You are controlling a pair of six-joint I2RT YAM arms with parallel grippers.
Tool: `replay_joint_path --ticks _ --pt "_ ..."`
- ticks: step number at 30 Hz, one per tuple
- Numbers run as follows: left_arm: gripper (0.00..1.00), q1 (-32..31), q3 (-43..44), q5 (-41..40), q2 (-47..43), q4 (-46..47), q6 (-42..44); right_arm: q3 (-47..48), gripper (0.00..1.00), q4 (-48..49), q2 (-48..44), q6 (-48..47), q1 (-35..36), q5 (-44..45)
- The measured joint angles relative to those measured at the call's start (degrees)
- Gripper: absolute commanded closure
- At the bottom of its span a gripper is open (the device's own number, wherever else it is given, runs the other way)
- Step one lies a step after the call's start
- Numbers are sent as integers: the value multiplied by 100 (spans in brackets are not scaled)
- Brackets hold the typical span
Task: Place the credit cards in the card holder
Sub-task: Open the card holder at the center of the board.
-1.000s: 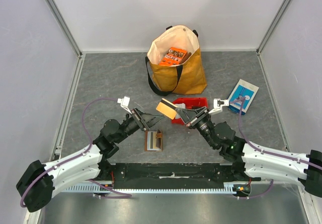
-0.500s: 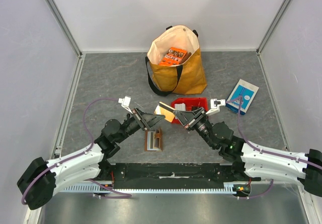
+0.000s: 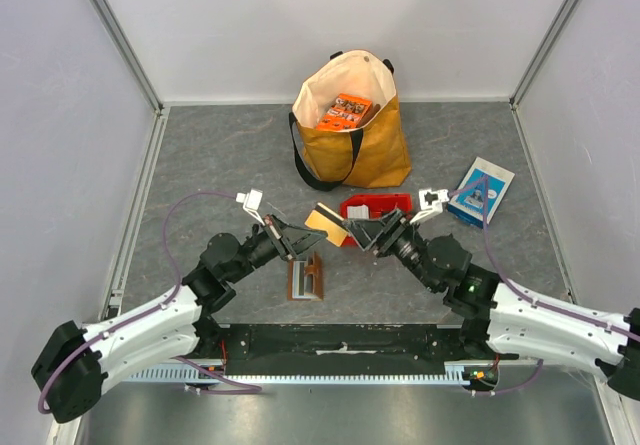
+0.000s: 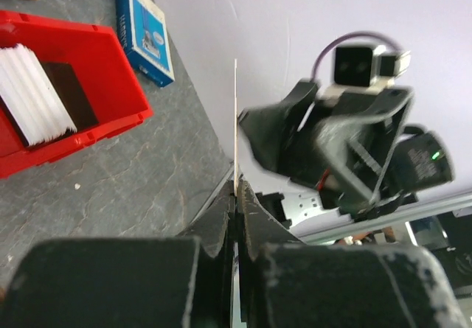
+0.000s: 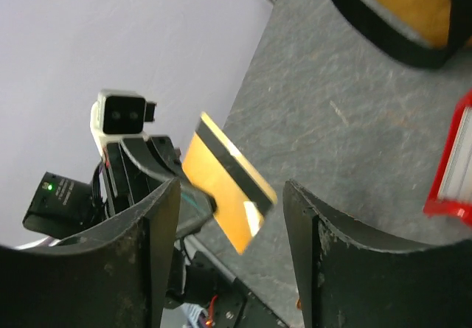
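A gold credit card (image 3: 325,221) with a black stripe hangs in the air between my two grippers, above the table. My left gripper (image 3: 303,235) is shut on its left edge; in the left wrist view the card (image 4: 236,121) shows edge-on, pinched between the closed fingers (image 4: 221,217). My right gripper (image 3: 360,231) faces it, open, its fingers either side of the card (image 5: 225,195) without touching. The brown card holder (image 3: 306,278) lies open on the table just below. More credit cards, white (image 4: 33,96) and dark (image 4: 70,92), stand in the red bin (image 3: 378,206).
A mustard tote bag (image 3: 350,135) with an orange packet inside stands behind the bin. A blue-and-white box (image 3: 482,192) lies at the right. Grey walls and metal rails close the table on three sides.
The card passed from hand to hand: my right gripper, which was shut on it, has opened and drawn back slightly, and my left gripper has shut on the card's other edge.
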Motion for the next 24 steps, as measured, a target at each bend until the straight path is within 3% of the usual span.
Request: replay_joint_path --ticks 4,9,16,21,24 --pt "98 105 179 485 -188 -695 378 857 35 -857 -4 -726 -660 -767" --pt "98 459 439 1746 44 -1357 933 1784 37 -1567 535 -1482 -1703 -2505" --pt "98 726 949 3014 109 -2105 1681 2321 36 -2717 1425 -2378 -1834 -4461" --pt "98 927 1069 3405 109 -2186 1926 2319 39 -3178 1397 -2638 -1836 -5049" --pt "98 1019 1069 3541 118 -2247 1982 2310 46 -3237 1294 -2684 -1836 -5311"
